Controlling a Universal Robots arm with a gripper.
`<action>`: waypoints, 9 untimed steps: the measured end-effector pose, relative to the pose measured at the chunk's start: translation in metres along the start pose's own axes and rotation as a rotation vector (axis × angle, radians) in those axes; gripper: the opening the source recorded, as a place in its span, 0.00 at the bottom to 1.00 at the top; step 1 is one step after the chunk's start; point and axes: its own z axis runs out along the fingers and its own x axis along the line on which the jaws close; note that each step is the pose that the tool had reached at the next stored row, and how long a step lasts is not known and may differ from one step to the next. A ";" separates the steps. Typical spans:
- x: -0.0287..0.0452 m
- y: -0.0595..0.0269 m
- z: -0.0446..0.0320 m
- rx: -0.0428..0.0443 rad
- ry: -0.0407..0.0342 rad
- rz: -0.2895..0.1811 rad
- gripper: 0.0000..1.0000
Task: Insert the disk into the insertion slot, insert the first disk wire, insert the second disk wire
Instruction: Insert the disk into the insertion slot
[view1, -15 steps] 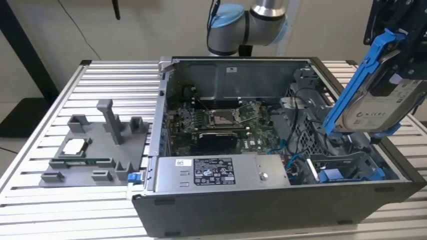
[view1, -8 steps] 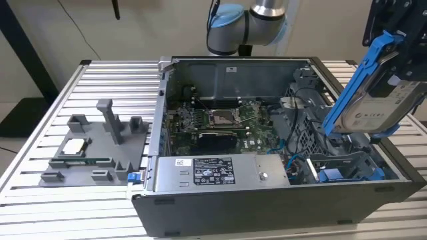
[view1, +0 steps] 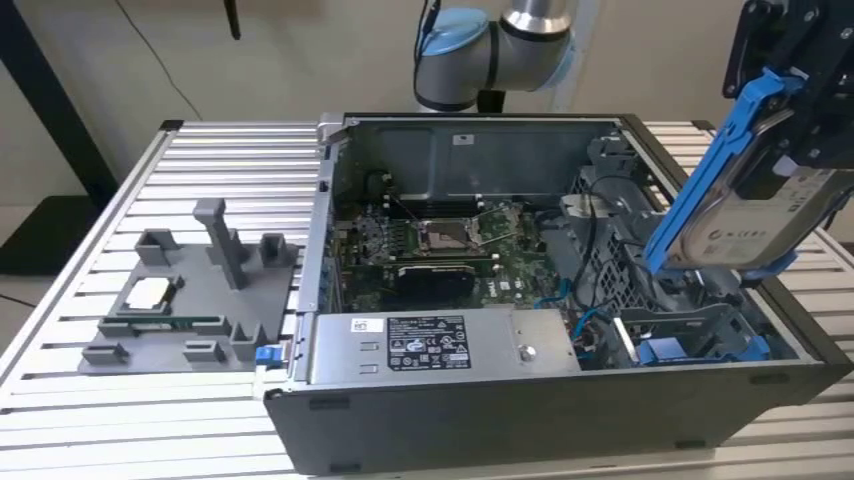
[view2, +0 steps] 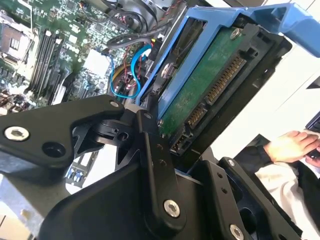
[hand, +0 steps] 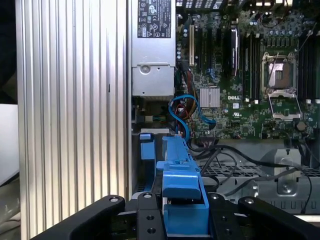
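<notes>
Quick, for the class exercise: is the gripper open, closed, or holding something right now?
The gripper is closed on the disk, holding it tilted above the open computer case.

Open air above computer case (view1: 534, 415); cables (view1: 582, 300) crowd beside insertion slot (view1: 694, 325); power supply box (view1: 534, 340) close by.

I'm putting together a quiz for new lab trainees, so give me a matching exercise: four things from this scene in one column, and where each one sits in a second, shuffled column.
1. disk
2. power-supply box
3. grey parts holder
4. motherboard

A. on the slatted table, at the exterior view's left of the computer case
B. flat on the floor of the open case
C. held tilted in the pincer, above the case
D. along the case wall nearest the exterior camera

Pairs: 1-C, 2-D, 3-A, 4-B.
</notes>
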 end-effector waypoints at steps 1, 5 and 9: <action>0.0000 0.0000 0.0005 0.0000 0.0000 0.000 0.33; 0.0000 -0.0001 0.0026 0.0001 0.0001 0.000 0.33; 0.0000 -0.0002 0.0063 0.0016 0.0000 0.000 0.33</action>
